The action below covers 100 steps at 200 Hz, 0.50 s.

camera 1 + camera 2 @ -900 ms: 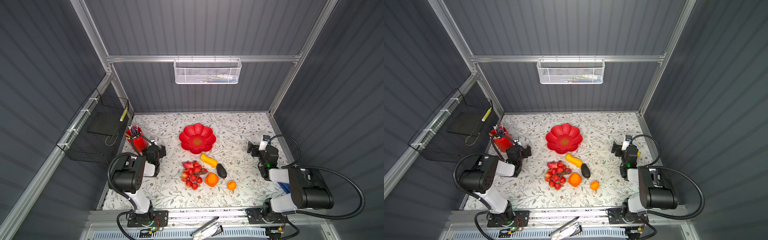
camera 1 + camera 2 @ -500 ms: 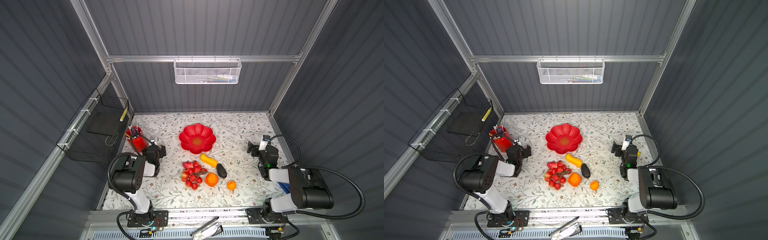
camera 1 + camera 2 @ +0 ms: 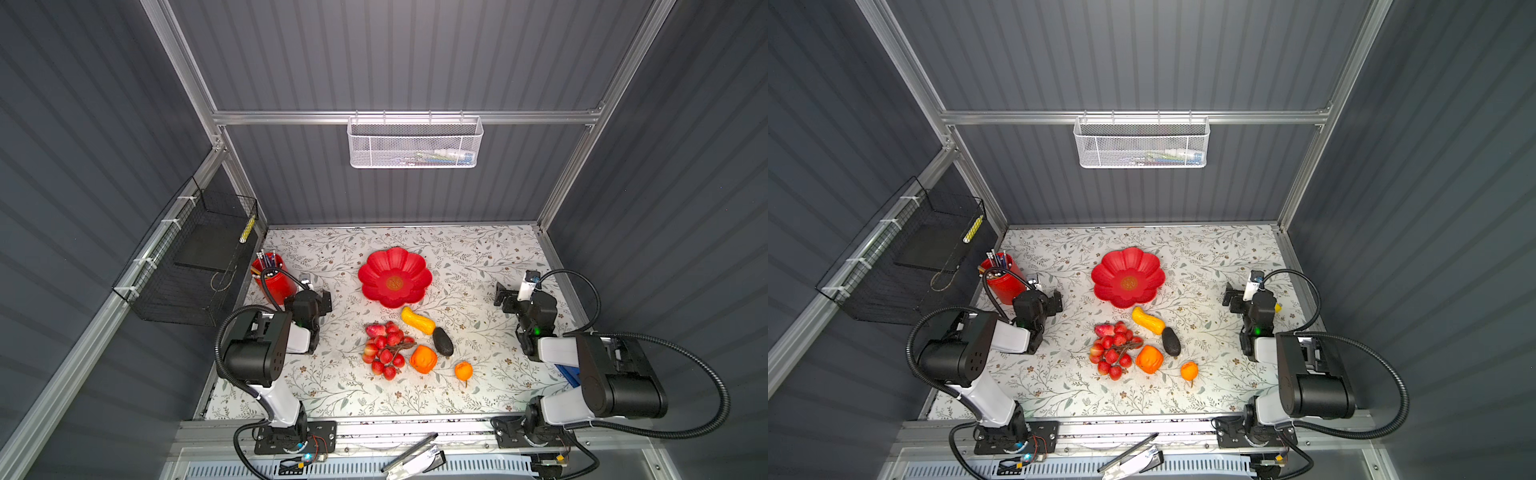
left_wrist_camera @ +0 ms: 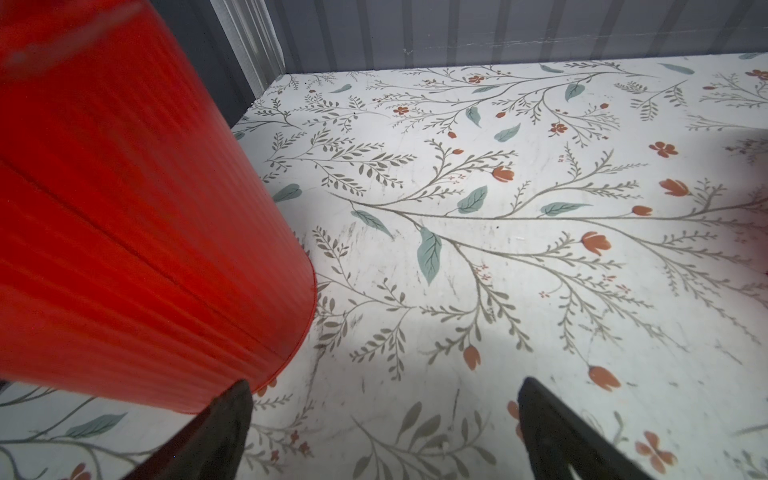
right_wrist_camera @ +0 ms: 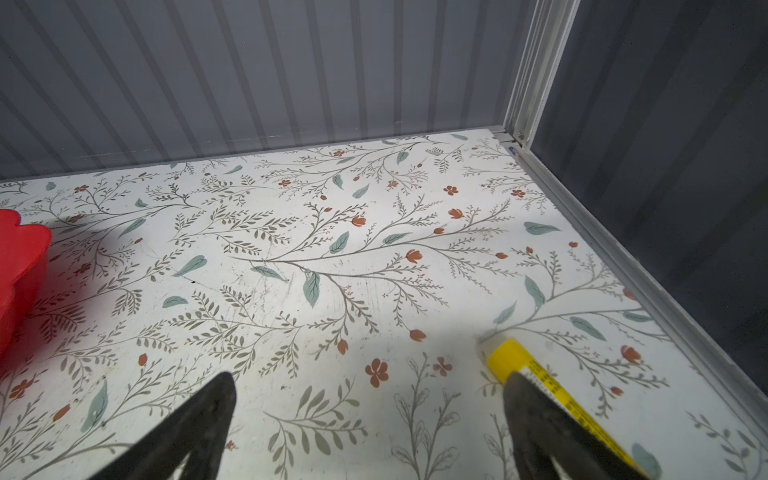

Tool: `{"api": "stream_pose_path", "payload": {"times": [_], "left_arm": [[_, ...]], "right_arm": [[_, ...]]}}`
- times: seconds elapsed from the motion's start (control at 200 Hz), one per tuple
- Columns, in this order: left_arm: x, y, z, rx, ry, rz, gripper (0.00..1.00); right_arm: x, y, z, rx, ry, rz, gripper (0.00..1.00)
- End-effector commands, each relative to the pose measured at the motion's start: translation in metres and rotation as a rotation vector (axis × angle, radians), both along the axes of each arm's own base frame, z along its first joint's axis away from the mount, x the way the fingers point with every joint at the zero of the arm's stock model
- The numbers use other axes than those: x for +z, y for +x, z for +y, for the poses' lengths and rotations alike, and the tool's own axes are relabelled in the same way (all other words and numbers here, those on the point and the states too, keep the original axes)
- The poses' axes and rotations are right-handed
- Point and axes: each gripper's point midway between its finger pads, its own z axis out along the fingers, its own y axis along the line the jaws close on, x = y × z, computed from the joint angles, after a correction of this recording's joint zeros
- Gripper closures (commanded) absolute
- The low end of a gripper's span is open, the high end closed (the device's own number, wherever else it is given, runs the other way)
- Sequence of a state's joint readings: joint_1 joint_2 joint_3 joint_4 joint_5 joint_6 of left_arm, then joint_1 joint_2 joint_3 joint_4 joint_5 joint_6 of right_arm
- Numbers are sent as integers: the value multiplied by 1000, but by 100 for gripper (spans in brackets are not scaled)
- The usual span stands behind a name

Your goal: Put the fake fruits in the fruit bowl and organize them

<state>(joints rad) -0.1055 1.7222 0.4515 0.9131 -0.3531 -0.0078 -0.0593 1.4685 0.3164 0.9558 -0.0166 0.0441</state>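
Note:
The fruit bowl [image 3: 376, 270], a red flower-shaped dish, lies empty at mid-table; its edge shows in the right wrist view [image 5: 20, 270]. The fake fruits lie grouped in front of it: a strawberry [image 3: 375, 330], a bunch of red berries [image 3: 384, 351], a yellow-orange squash-like fruit [image 3: 417, 321], a dark avocado [image 3: 443, 341], a lumpy orange fruit [image 3: 423, 359] and a small orange [image 3: 463, 370]. My left gripper [image 3: 324, 298] [image 4: 384, 399] rests open and empty left of them, beside the pencil cup. At the right side my right gripper [image 3: 503, 297] [image 5: 370, 395] is open and empty.
A red pencil cup [image 3: 272, 276] [image 4: 124, 208] stands close by the left gripper. A yellow stick [image 5: 536, 374] lies on the table by the right gripper's finger. A black wire basket [image 3: 195, 262] hangs on the left wall, a white mesh basket [image 3: 415, 141] on the back wall.

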Motion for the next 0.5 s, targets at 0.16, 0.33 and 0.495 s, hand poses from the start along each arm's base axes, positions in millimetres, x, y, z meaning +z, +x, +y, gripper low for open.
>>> {"api": "stream_pose_path", "payload": {"times": [0.16, 0.33, 0.495], "left_arm": [[57, 13, 0, 26, -45, 36, 0], [133, 11, -12, -5, -175, -99, 0], [189, 0, -41, -174, -231, -112, 0]], "right_arm": [[56, 11, -18, -137, 77, 81, 1], [111, 10, 6, -47, 355, -10, 1], [106, -6, 40, 86, 403, 162, 1]]}}
